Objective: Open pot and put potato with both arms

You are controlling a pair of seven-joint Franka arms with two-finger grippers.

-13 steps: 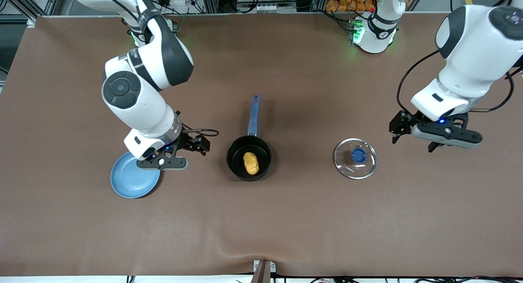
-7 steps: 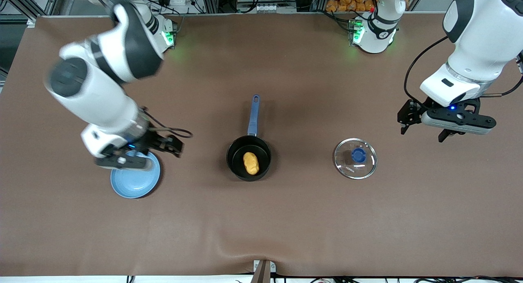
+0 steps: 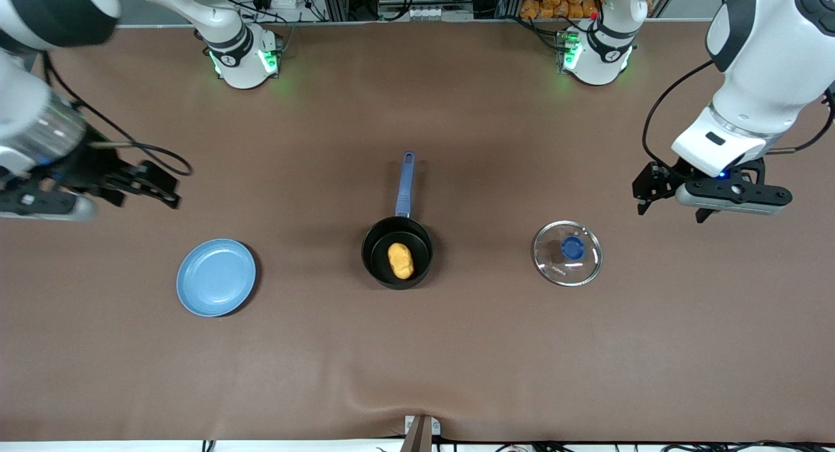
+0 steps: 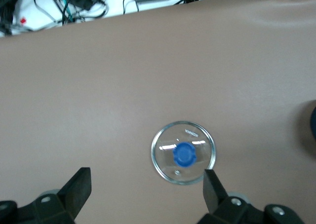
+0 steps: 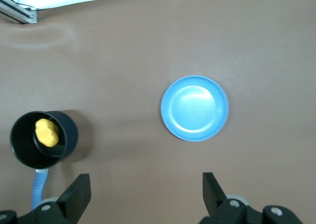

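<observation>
— Where's the potato (image 3: 400,260)?
— In the pot (image 3: 397,252), lid (image 3: 567,253) beside it, plate (image 3: 216,286) apart.
— Grippers?
— Left gripper (image 4: 146,189) over bare table near the lid, right gripper (image 5: 145,187) up past the plate; both wide open, empty.

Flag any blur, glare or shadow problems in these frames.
Front view: the right arm's end effector is motion-smeared at the frame edge; the pot and potato are crisp. Left wrist view: small glare streaks on the glass lid. Right wrist view: soft sheen on the blue plate, overexposed white strip along one edge.
</observation>
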